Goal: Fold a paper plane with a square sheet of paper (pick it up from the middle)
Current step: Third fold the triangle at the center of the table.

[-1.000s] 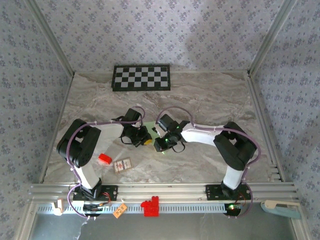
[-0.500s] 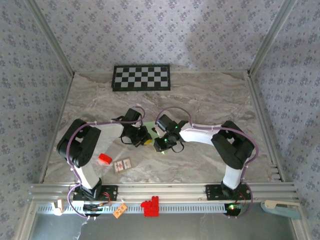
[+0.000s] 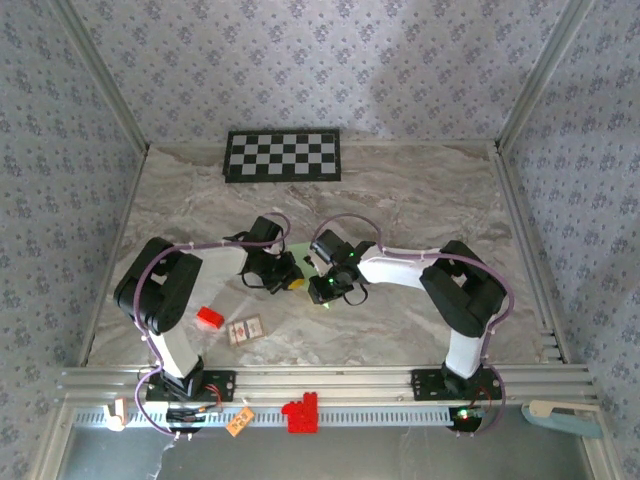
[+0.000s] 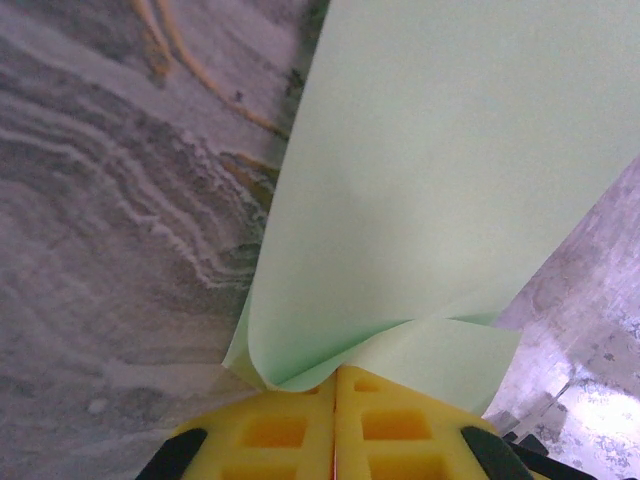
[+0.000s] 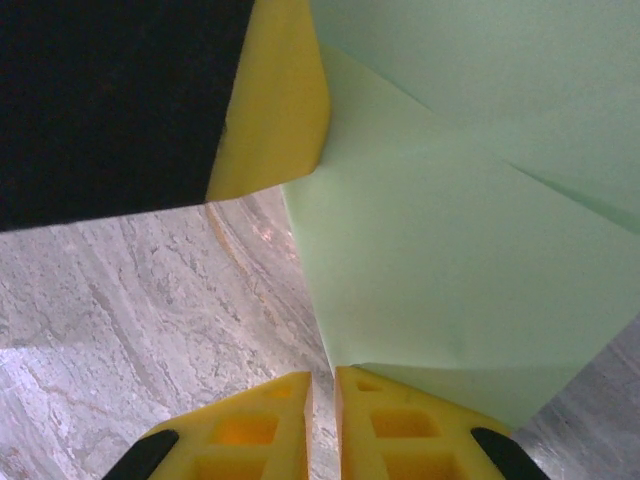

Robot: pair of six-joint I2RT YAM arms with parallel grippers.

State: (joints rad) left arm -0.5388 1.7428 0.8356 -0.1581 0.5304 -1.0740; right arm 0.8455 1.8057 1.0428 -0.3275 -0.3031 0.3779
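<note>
The pale green square sheet of paper lies at the table's centre, between the two wrists. My left gripper is shut on a curled-up corner of the sheet. Its yellow fingers meet with no gap, and the paper rises away from them. My right gripper sits at another corner of the sheet. Its yellow fingers stand almost together with a thin slit that shows bare table. The paper's edge ends at the right finger's tip. The left gripper's yellow finger touches the sheet's far edge.
A black-and-white checkerboard panel lies at the back of the marble table. A small red block and a small card sit near the left arm's base. Patterned walls close in three sides.
The right arm's elbow has edged slightly to the left. Both grippers and the paper stay where they were.
</note>
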